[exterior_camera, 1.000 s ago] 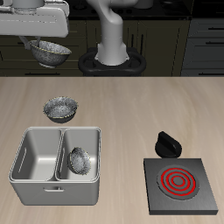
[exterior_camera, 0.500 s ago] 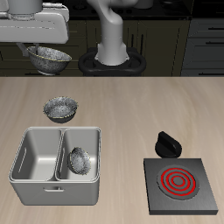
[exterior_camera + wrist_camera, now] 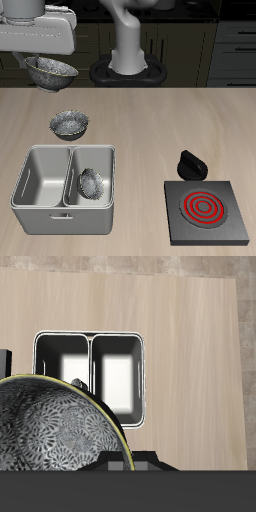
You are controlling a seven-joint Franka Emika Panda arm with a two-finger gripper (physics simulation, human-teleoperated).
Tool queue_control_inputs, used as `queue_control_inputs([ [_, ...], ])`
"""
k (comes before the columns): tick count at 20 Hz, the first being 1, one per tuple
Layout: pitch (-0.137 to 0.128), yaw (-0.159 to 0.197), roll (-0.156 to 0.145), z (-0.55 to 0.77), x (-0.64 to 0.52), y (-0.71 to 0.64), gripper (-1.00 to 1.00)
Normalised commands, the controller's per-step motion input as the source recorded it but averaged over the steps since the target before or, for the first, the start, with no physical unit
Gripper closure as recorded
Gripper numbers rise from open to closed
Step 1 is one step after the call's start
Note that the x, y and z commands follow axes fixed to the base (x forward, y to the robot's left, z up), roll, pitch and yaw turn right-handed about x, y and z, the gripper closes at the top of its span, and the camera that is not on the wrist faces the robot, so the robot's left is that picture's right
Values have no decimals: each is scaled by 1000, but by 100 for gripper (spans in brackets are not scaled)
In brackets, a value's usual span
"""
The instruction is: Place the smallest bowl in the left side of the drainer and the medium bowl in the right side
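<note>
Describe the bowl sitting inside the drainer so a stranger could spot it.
Find the grey two-compartment drainer near the table's front edge. The smallest bowl lies in its compartment nearer the black stove plate. It alone sits inside the basin, unlike the table bowl behind the drainer and the raised bowl.

The light wooden table [image 3: 150, 120] carries the grey two-compartment drainer [image 3: 40, 215] near its front edge, a crinkly silver bowl [image 3: 70, 124] just behind it, a black stove plate [image 3: 205, 209] with red rings, and a small black knob-like object [image 3: 190, 164] beside that plate.
</note>
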Motion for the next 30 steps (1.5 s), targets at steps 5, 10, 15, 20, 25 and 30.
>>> queue_control_inputs([
  [5, -12, -31, -55, 100, 156, -129, 100],
  [10, -9, -5, -44, 12, 104, -128, 100],
  [15, 1, -10, -30, -32, 89, -92, 100],
  [20, 9, -8, -62, -92, 80, -200, 100],
  [25, 25, 8, -20, -247, 86, -51, 100],
  [30, 36, -10, -9, -272, 67, -42, 100],
])
